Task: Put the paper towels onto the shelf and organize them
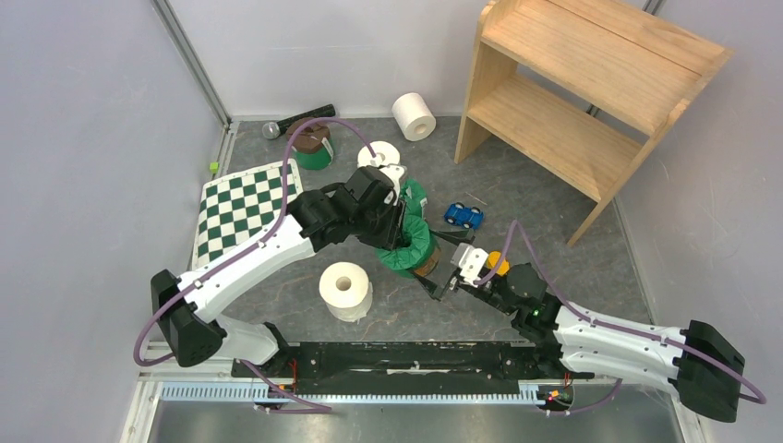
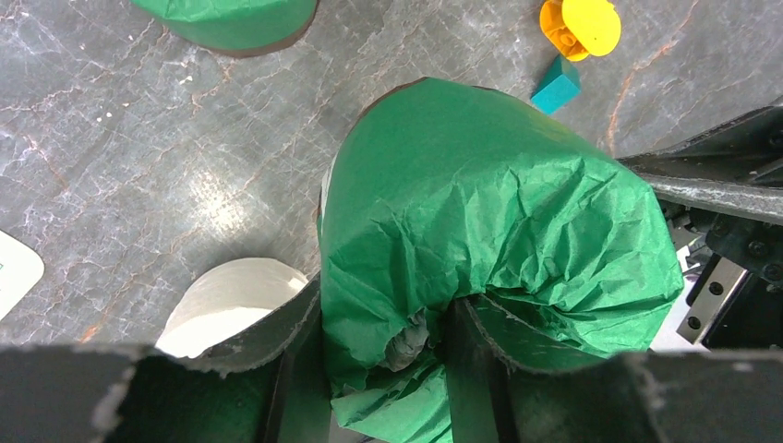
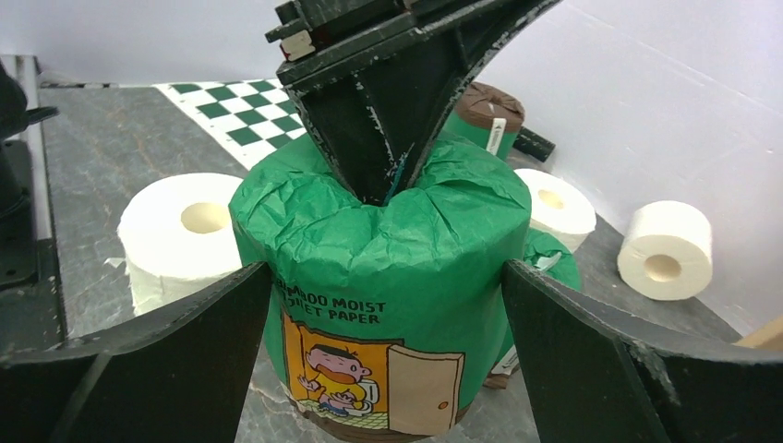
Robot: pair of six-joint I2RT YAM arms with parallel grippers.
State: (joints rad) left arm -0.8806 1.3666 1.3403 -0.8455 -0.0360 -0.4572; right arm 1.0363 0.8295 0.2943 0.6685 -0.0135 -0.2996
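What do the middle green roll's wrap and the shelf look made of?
Green roll: wrap looks like thin matte paper, finely crinkled and creased, though a dull plastic film is possible. Shelf: light unfinished-looking wood, visible grain, no gloss.

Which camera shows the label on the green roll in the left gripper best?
Right wrist: the label on the green roll faces it squarely. Left wrist shows only crumpled wrap from above; top external shows the roll's top, partly under the left gripper.

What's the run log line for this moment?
left claw: shut on green-wrapped roll top | right claw: open, straddling it | shelf: nothing placed yet
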